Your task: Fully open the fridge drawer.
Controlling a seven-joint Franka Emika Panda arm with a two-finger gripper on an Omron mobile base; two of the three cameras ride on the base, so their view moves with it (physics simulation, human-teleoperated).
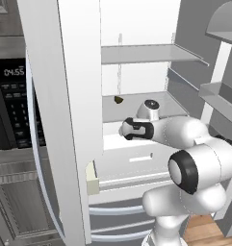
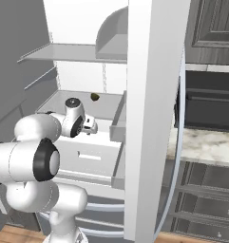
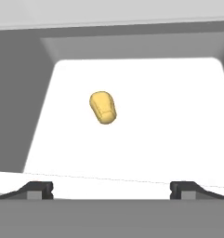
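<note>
The fridge drawer (image 1: pixel 140 158) is a wide white bin with a small handle slot (image 2: pixel 90 156) in its flat front, low in the open fridge. Its front stands a little forward of the shelf above. My gripper (image 1: pixel 122 129) hovers just above the drawer's top edge, pointing down into the drawer below the lower grey shelf (image 1: pixel 136 98). In the hand view its fingertips (image 3: pixel 36 188) sit far apart with nothing between them, so the gripper (image 3: pixel 112 188) is open. It is above the handle slot, not in it.
A small yellow-brown item (image 3: pixel 103 107) lies on the lower shelf, also seen as a small item (image 1: pixel 118 99). The open left door (image 1: pixel 55 120) and the right door's grey bins (image 1: pixel 218 96) flank the arm. A microwave (image 1: pixel 11 96) is at left; freezer drawers (image 1: pixel 112 216) lie below.
</note>
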